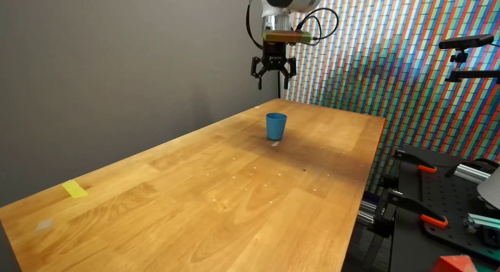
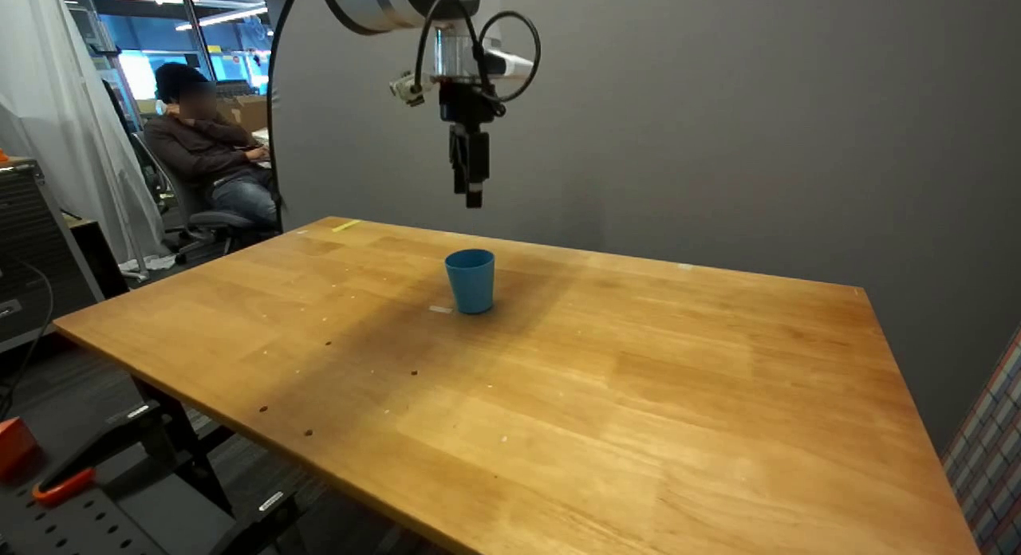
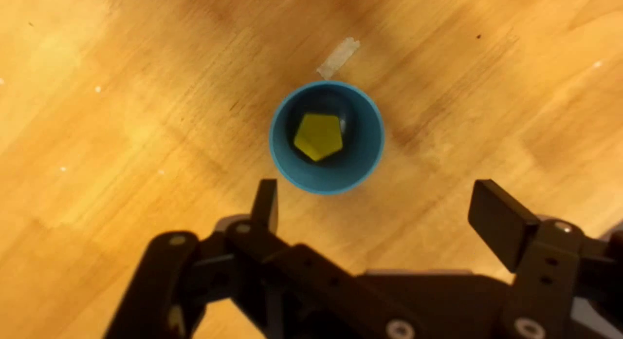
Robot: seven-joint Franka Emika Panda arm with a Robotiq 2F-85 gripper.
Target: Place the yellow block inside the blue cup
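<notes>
The blue cup [image 1: 275, 128] stands upright on the wooden table in both exterior views [image 2: 472, 289]. In the wrist view I look down into the cup [image 3: 361, 151]. The yellow block [image 3: 319, 136] lies inside it, near the bottom, with a five-sided outline from above. The cup wall hides the block in both exterior views. My gripper [image 1: 272, 85] hangs well above the cup and apart from it, pointing down; it also shows in the other view from outside [image 2: 473, 198]. In the wrist view its fingers [image 3: 375, 195] are spread wide with nothing between them.
The wooden table [image 1: 218, 225] has a flat yellow tape patch [image 1: 75, 189] near its wall edge. A small pale tape piece [image 3: 339, 58] lies beside the cup. A grey wall runs along the table. A black side bench [image 1: 410, 240] with clamps stands off one edge. A person [image 2: 203, 152] sits beyond the table.
</notes>
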